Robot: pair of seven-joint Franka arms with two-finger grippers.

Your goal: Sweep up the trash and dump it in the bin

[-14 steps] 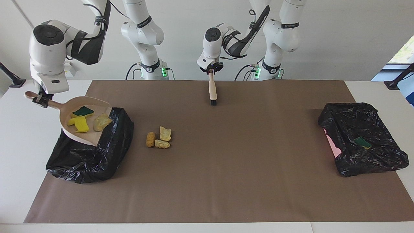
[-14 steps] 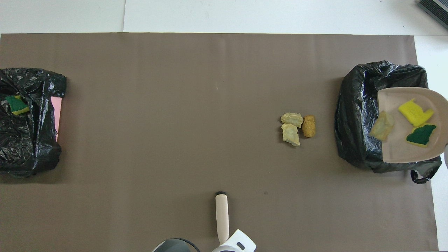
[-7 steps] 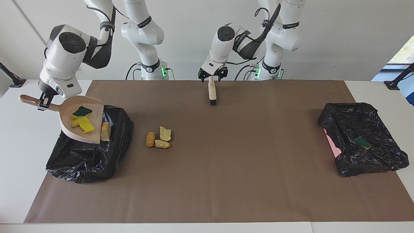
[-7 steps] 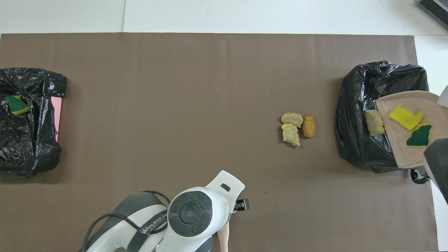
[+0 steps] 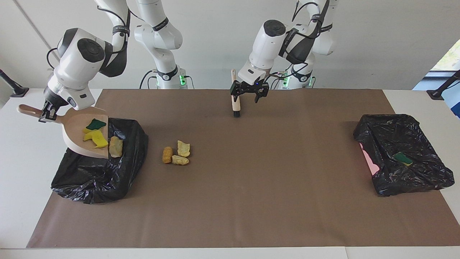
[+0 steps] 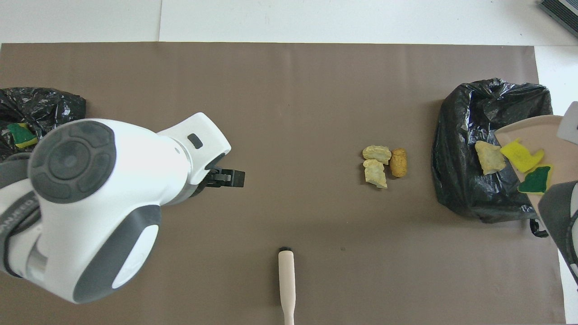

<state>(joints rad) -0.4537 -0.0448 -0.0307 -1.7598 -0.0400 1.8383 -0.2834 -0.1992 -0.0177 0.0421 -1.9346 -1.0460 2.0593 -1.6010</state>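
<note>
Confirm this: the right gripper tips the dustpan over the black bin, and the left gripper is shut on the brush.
Not quite. In the facing view the left gripper is open and off the brush, which lies on the mat. The right gripper does tip the dustpan over the black bin.

Hand brush [image 5: 236, 104] lying on brown mat [image 5: 251, 187], bristles pointing away from the robots; white table [image 5: 21, 151] underneath.

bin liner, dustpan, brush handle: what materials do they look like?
Bin liner: thin black plastic film, by its glossy crinkles. Dustpan: probably moulded plastic, smooth, matte, pale pink. Brush handle: smooth pale beige, wood or plastic; no grain shows.
</note>
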